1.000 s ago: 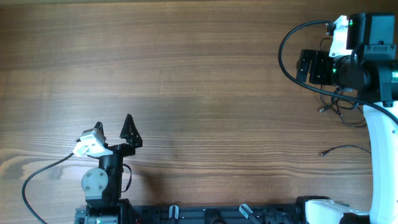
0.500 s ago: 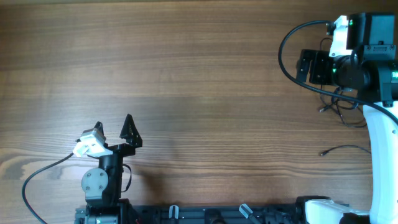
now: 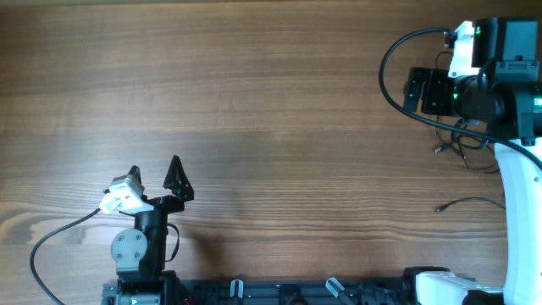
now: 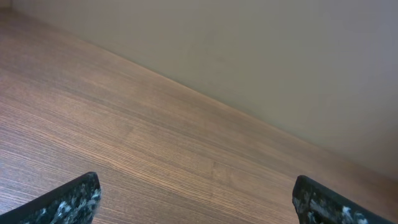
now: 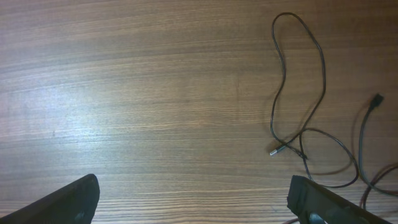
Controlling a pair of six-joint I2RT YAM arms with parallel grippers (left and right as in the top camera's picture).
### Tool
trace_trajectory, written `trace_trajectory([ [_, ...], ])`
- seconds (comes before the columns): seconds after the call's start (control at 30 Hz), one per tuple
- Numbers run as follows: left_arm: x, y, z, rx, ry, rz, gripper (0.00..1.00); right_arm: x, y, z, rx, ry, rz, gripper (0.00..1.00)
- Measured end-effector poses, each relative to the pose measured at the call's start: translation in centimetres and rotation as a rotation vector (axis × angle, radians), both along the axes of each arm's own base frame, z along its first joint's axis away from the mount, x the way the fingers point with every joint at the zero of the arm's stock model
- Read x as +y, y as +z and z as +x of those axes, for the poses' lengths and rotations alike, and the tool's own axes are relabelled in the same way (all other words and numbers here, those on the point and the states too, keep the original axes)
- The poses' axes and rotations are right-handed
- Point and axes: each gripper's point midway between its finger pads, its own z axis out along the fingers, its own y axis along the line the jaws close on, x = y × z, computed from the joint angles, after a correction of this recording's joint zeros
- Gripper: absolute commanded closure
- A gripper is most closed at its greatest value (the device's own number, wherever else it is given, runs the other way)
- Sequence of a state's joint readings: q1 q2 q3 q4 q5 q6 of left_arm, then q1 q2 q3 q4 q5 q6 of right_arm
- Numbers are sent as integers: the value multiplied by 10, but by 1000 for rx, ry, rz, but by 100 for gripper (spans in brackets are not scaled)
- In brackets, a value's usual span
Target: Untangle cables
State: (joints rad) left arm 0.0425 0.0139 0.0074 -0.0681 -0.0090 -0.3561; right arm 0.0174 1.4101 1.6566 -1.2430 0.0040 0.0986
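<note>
1. You get even, soft light overhead; the desk (image 3: 254, 102) shows only faint shadows.
2. Your right wrist view has pale glare at left.
3. Your left wrist view looks slightly soft.

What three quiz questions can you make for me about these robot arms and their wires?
1. True or false: the left gripper is holding the cables.
2. Seen from overhead, where on the table do the cables lie? A) left side B) middle C) right side
3. Fill in the gap: the right gripper is ____ (open or shut).
Key: 1 false; 2 C; 3 open.
</note>
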Motion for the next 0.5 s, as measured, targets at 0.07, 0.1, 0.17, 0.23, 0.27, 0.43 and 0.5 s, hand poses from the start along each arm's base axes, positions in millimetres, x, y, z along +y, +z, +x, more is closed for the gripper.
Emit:
trace_trajectory([
  [0.07, 0, 0, 0, 0, 0, 0, 0, 0, 0, 0, 0, 0, 0, 0],
  [0.1, 0, 0, 0, 0, 0, 0, 0, 0, 0, 0, 0, 0, 0, 0],
  [0.17, 0, 0, 0, 0, 0, 0, 0, 0, 0, 0, -2, 3, -2, 0],
  [0.23, 0, 0, 0, 0, 0, 0, 0, 0, 3, 5, -23, 9, -6, 0],
  [0.27, 0, 0, 0, 0, 0, 0, 0, 1, 6, 9, -43, 14, -5, 0],
  [0.43, 0, 0, 0, 0, 0, 0, 0, 18, 24, 38, -190, 78, 72, 0],
  [0.5, 0, 0, 0, 0, 0, 0, 0, 27, 19, 46, -221, 111, 111, 0],
])
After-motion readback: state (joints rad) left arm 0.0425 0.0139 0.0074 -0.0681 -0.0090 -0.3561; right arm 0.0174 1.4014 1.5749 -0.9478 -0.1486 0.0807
